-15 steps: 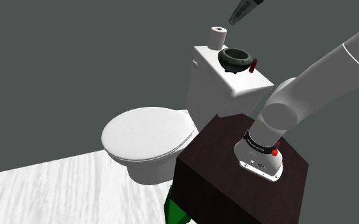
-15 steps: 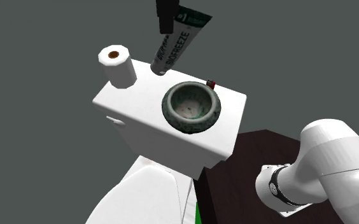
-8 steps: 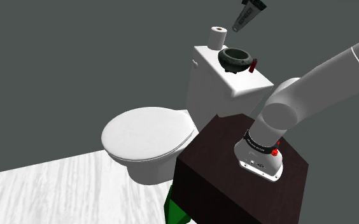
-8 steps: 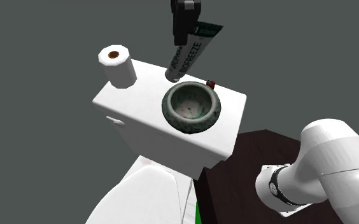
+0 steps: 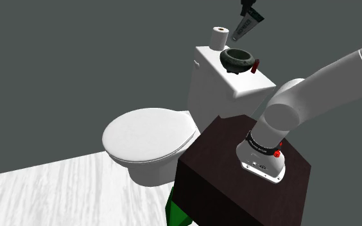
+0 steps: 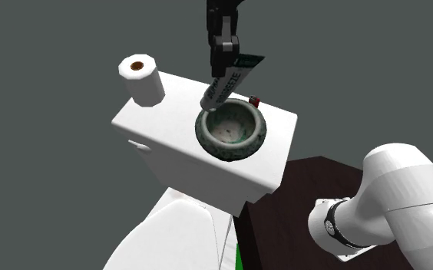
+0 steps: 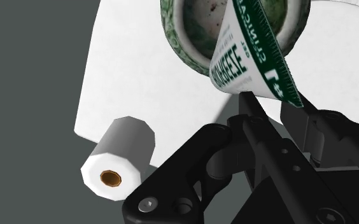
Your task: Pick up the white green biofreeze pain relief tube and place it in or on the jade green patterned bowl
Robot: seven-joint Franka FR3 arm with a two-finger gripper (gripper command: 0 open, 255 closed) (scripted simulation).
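The white and green Biofreeze tube (image 6: 229, 80) hangs tilted, cap end down, and my gripper (image 6: 226, 57) is shut on its flat crimped end. Its cap sits just over the far rim of the mottled green bowl (image 6: 242, 152), which rests on the white toilet tank lid (image 6: 169, 138). From the shoulder view the tube (image 5: 246, 26) slants just above and behind the bowl (image 5: 237, 61), under the gripper (image 5: 249, 13). Along the gripper (image 7: 277, 102), the tube (image 7: 248, 60) points toward the bowl's rim on the paper roll's side.
A toilet paper roll (image 6: 140, 79) stands on the tank lid's far corner, beside the bowl. A small red object (image 6: 255, 100) lies by the bowl's other side. The closed toilet seat (image 5: 149, 136) is below, and the dark stand (image 5: 237, 180) holds the arm's base.
My gripper has carried the tube down and across from above the roll side toward the bowl. The tube's cap now sits at the bowl's rim.
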